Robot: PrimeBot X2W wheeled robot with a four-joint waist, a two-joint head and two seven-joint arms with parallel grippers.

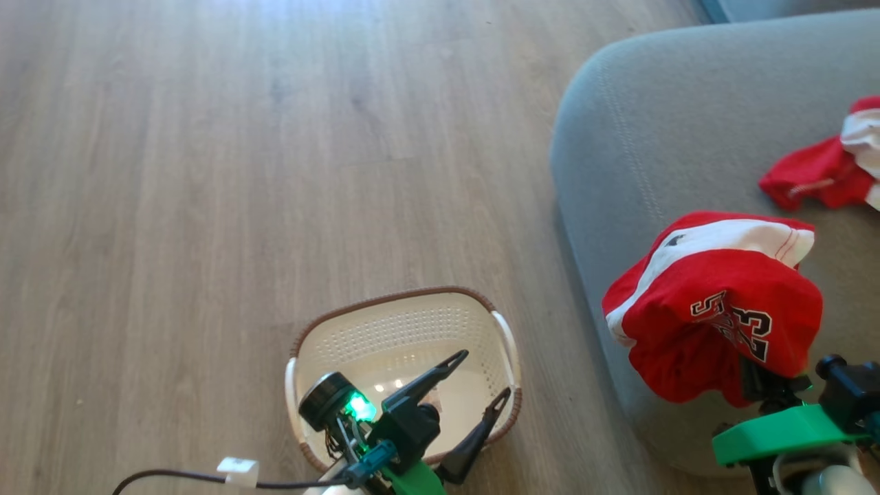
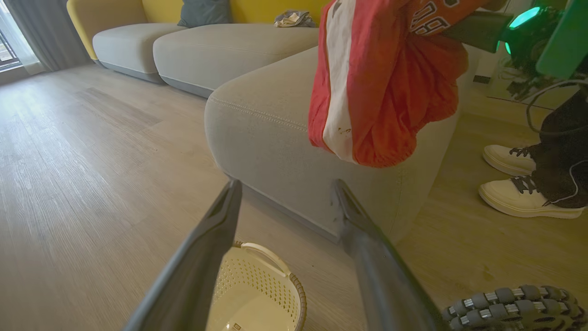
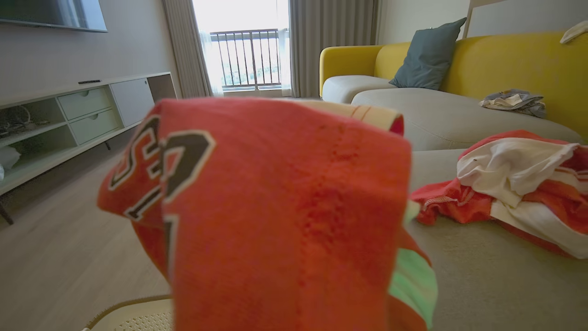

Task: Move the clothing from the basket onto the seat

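1. The numbered garment (image 1: 715, 309), red with a white band and a dark "23" print, hangs bunched over the right gripper (image 1: 762, 382), at the front edge of the seat (image 1: 687, 137). Whether it touches the cushion cannot be told.
2. The right gripper's fingers are buried in the cloth, closed narrow on it, with the fabric draped over their tips.
3. The second garment (image 1: 818, 172), also red and white, lies crumpled on the seat, further in and apart from the hanging one.
4. The basket (image 1: 392, 323) stands on the wooden floor (image 1: 206, 206) just beside the seat's front, its pale glossy bottom showing.
5. The left gripper (image 1: 483, 375) hovers over the basket with its fingers spread wide, gripping nothing.
6. In the left wrist view, a person's white shoes (image 2: 505, 202) stand on the floor next to the seat's corner.
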